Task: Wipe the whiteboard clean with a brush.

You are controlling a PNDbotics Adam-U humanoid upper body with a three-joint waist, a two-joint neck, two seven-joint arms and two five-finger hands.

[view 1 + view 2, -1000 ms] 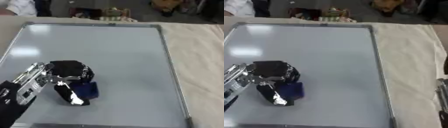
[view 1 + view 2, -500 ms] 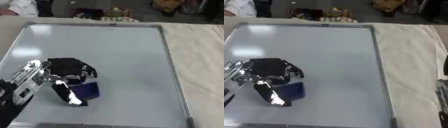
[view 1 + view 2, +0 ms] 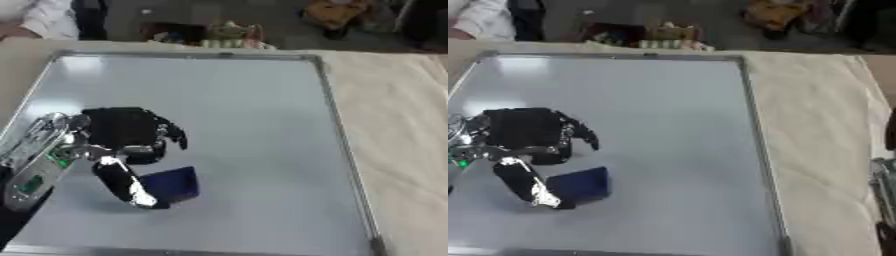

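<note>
Near the board's (image 3: 262, 100) lower-left corner, our left hand (image 3: 122, 135) rises, leaving the brush (image 3: 171, 184) on the board.

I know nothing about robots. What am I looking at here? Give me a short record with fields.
Surface: whiteboard lying flat, metal-framed, on a table covered with beige cloth
Board state: no marks visible on it
Tool: dark blue brush, a small block resting on the board's near left part
Left hand: left hand, black and silver, fingers and thumb partly open, not holding the brush
Right hand: right hand, only a sliver at the right edge of the right eye view, off the board; fingers not discernible
Background: clutter beyond the board's far edge, too blurred to name
</note>
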